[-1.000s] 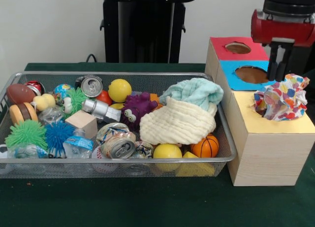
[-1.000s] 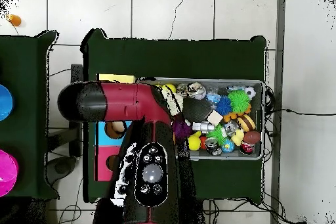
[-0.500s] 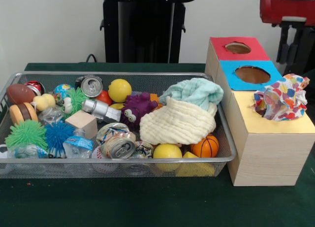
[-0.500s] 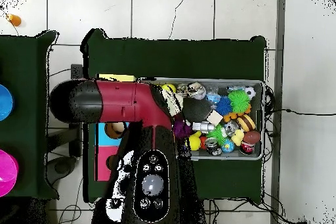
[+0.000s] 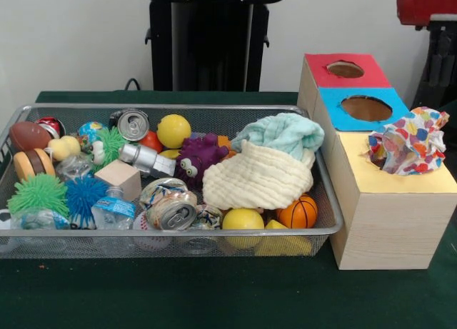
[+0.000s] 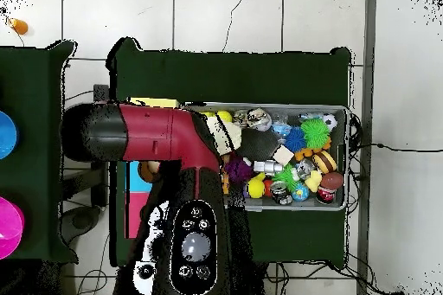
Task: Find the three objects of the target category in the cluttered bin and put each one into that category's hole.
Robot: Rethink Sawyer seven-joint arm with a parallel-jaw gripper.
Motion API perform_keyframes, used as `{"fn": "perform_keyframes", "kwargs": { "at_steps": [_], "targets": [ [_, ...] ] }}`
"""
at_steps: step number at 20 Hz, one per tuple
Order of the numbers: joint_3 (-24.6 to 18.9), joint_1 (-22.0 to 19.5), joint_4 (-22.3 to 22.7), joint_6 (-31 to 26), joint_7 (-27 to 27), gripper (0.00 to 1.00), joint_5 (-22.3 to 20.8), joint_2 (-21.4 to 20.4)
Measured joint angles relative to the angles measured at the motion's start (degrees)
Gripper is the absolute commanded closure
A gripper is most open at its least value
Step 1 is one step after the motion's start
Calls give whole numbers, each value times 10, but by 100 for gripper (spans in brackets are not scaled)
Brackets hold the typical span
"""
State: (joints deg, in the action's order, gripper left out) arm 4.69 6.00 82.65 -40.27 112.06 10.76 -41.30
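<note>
You've got open access to the red hole and blue hole, but the crumpled spotted cloth blocks the yellow section. The bin is packed; two cloths smother its right end.

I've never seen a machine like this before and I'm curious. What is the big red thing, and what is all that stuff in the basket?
The big red and black thing is a robot arm. One picture is taken from across the table, looking at the robot. The other is taken from high above, looking straight down, so the arm covers much of it.

On the green table sits a wire basket full of toys and junk: a yellow ball, a purple monster toy, a small basketball, crushed cans, and two soft cloths, cream and pale green.

Beside it stands a wooden box with a red, a blue and a yellow top. The red and blue tops have round holes. A spotted cloth is bunched on the yellow top.

Its pincer is lifted up at the edge, holding nothing I can see.
</note>
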Motion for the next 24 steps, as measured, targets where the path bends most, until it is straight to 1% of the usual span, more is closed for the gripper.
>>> {"fn": "perform_keyframes", "kwargs": {
  "at_steps": [8, 17, 24],
  "targets": [
    [-1, 0, 5, 0, 0, 100, 19, 9],
    [-1, 2, 7, 1, 0, 100, 16, 41],
    [-1, 2, 8, 11, 0, 100, 9, 68]
  ]
}}
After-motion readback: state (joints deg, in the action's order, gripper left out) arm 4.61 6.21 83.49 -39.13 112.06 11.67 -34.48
